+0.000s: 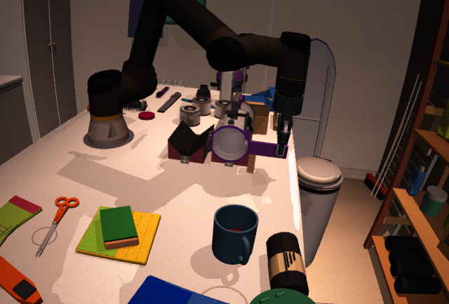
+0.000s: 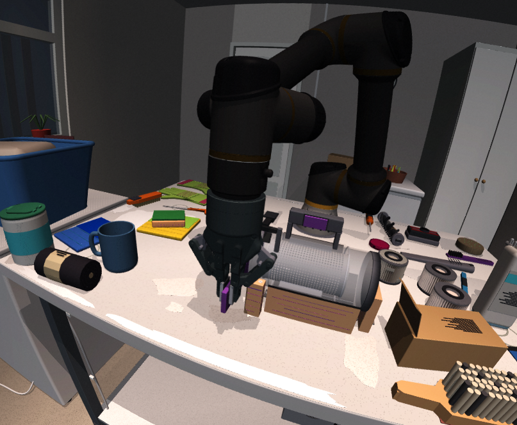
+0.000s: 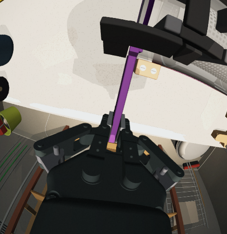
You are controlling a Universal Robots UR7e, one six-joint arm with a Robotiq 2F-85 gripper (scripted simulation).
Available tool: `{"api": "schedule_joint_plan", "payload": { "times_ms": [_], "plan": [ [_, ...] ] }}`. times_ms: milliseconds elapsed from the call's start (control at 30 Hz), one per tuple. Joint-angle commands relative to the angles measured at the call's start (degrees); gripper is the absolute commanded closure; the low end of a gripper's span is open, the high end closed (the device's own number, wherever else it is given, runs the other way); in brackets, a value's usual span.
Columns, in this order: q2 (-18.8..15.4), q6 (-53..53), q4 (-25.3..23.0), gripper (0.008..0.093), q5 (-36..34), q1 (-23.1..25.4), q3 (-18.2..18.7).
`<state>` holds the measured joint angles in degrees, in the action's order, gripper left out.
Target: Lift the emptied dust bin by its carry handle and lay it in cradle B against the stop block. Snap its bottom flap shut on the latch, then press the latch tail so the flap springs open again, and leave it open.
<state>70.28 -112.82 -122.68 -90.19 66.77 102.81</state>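
Note:
My gripper (image 1: 281,147) (image 2: 227,290) (image 3: 115,135) points straight down near the table's edge and is closed on the free end of the purple bottom flap (image 1: 267,148) (image 2: 225,296) (image 3: 123,90), which swings out sideways from the dust bin's mouth. The dust bin (image 1: 232,134) (image 2: 322,268), a clear perforated cylinder with a purple rim, lies on its side in a wooden cradle (image 2: 312,309). Its carry handle (image 2: 315,222) faces up. A small tan stop block (image 1: 251,163) (image 2: 254,297) (image 3: 146,68) stands at the bin's open end. The black latch (image 3: 140,40) sits over the mouth.
The table's edge (image 1: 294,184) runs right beside my gripper, with a lidded waste bin (image 1: 319,192) below it. An empty dark cradle (image 1: 188,143) sits left of the bin. A blue mug (image 1: 234,233), a black roll (image 1: 286,262), filters (image 2: 439,279) and a cardboard box (image 2: 446,336) lie around.

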Motion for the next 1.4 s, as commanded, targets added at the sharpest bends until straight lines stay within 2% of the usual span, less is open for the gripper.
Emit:
{"api": "schedule_joint_plan", "payload": {
  "times_ms": [0, 567, 1033, 1367],
  "plan": [
    [0.0, 0.1, 0.1, 0.0934, 0.2, 0.1, 0.0],
    [0.0, -0.1, 0.2, 0.0934, 0.2, -0.1, -0.1],
    [0.0, -0.1, 0.2, 0.0659, 0.2, -0.1, -0.1],
    [0.0, -0.1, 0.2, 0.0654, 0.2, -0.1, -0.1]
  ]
}}
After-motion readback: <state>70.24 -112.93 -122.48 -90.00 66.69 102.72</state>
